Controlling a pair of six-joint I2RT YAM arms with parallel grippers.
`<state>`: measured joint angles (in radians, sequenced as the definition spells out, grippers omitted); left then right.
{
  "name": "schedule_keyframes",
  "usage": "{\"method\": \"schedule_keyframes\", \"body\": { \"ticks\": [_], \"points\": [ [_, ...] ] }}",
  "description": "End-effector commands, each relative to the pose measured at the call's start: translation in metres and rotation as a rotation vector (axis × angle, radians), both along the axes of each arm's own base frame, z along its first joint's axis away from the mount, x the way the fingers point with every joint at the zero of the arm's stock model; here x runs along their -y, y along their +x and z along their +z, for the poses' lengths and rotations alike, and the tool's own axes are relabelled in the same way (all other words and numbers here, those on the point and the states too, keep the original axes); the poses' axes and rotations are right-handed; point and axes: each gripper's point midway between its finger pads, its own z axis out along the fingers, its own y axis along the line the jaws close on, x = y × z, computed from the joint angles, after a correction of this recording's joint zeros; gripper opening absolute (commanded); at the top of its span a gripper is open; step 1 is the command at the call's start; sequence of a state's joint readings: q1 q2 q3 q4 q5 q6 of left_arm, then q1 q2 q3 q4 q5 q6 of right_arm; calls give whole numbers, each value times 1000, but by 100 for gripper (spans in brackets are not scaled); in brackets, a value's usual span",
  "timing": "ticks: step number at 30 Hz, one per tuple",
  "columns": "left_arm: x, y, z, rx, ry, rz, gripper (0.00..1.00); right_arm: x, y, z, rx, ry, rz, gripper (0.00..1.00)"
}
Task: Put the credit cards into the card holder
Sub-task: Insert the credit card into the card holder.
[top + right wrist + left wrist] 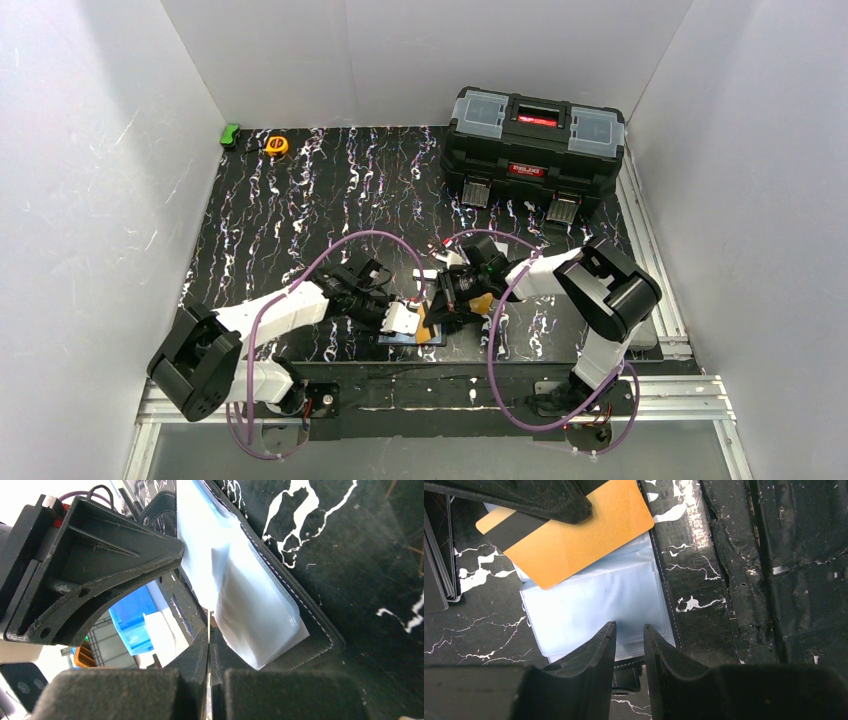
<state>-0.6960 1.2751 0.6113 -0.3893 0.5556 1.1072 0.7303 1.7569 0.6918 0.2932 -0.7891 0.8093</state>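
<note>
The card holder (pixel 405 339) lies open near the table's front edge, its pale blue sleeves (pixel 599 600) facing up. My left gripper (pixel 629 630) stands over the holder's near edge, its jaws a narrow gap apart with nothing between them and its tips down at the sleeve. My right gripper (pixel 209 632) is shut on an orange credit card (pixel 579 535) with a black stripe. It holds the card tilted over the far end of the sleeves (pixel 250 595), and in the right wrist view the card shows only edge-on. A stack of more cards (pixel 436 565) lies just behind the holder.
A big black toolbox (pixel 535 140) stands at the back right. A yellow tape measure (pixel 276 145) and a green object (pixel 230 135) sit at the back left corner. Another orange piece (pixel 481 303) shows under the right arm. The table's front rail (pixel 744 580) runs close beside the holder.
</note>
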Motion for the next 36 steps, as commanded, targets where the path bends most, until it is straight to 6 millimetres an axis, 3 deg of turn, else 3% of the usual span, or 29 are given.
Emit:
{"method": "schedule_keyframes", "body": {
  "ticks": [1,14,22,36],
  "points": [
    [-3,-7,3,-2,-5,-7,26,-10,3,7,25,19,34,1],
    [-7,-8,5,5,3,0,26,-7,0,0,22,-2,29,1],
    [-12,-5,10,27,23,27,32,-17,6,-2,46,-9,36,1],
    [-21,-17,-2,-6,52,0,30,-14,11,-19,114,-111,-24,2]
  ]
}}
